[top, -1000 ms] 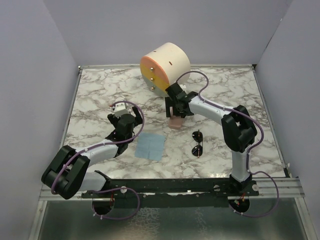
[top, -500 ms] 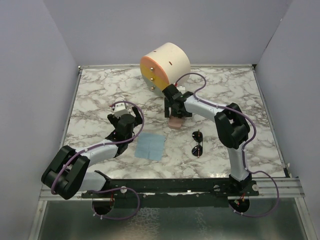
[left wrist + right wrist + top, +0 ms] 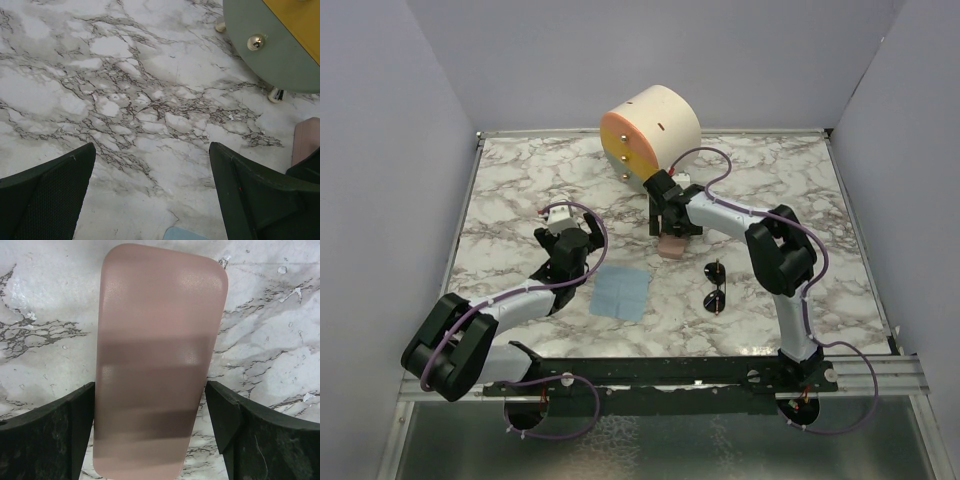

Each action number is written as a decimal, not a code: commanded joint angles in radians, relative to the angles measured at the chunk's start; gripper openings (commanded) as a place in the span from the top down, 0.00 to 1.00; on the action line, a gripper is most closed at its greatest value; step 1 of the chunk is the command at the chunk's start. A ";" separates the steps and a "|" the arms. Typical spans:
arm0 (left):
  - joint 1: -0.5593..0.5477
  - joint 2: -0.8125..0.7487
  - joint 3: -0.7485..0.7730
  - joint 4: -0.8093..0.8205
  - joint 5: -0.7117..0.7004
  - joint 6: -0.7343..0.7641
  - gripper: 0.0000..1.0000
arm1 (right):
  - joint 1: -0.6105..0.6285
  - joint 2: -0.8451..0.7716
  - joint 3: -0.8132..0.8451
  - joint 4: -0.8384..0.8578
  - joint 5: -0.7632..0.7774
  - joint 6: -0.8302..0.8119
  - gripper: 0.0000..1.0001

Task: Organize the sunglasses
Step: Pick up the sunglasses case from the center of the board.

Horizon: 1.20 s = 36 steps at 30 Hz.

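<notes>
Sunglasses [image 3: 715, 286]: lower right of centre on the marble, well apart from both arms.
Right gripper [image 3: 150, 405]: we see it spread, straddling the pink case [image 3: 157, 355].
Left gripper [image 3: 152, 190]: spread, over bare marble.
Around: blue cloth [image 3: 621, 291]; round drum [image 3: 647, 134] at the top.
Right wrist only: whole case lid.

We see a marble tabletop [image 3: 520, 190] with a round cream drum [image 3: 648, 135] lying on its side at the far edge. Our right hand [image 3: 670, 226] hangs over a pink case [image 3: 671, 246] near the middle, just in front of the drum, fingers spread. The sunglasses [image 3: 716, 285] lie nearer the front edge, right of the case. A light blue cloth [image 3: 621, 291] lies left of them. Our left hand [image 3: 570, 241] sits beside the cloth, fingers apart.
</notes>
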 commanded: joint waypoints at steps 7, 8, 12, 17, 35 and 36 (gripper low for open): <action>0.004 -0.009 -0.009 0.022 -0.004 -0.003 0.01 | 0.008 0.031 -0.046 0.024 0.000 0.004 0.27; 0.004 -0.009 -0.008 0.022 -0.004 -0.003 0.01 | 0.008 0.026 -0.056 0.031 -0.004 0.001 0.30; 0.004 -0.009 -0.009 0.022 -0.004 -0.002 0.01 | 0.008 0.009 -0.095 0.047 -0.013 -0.011 0.47; 0.004 -0.010 -0.008 0.022 -0.004 -0.003 0.01 | 0.010 -0.029 -0.142 0.061 -0.026 -0.059 0.72; 0.004 -0.004 -0.007 0.022 -0.007 -0.002 0.01 | 0.011 -0.071 -0.177 0.004 -0.210 -0.336 0.64; 0.004 -0.005 -0.008 0.022 -0.007 -0.002 0.01 | 0.011 -0.065 -0.171 -0.007 -0.210 -0.343 0.63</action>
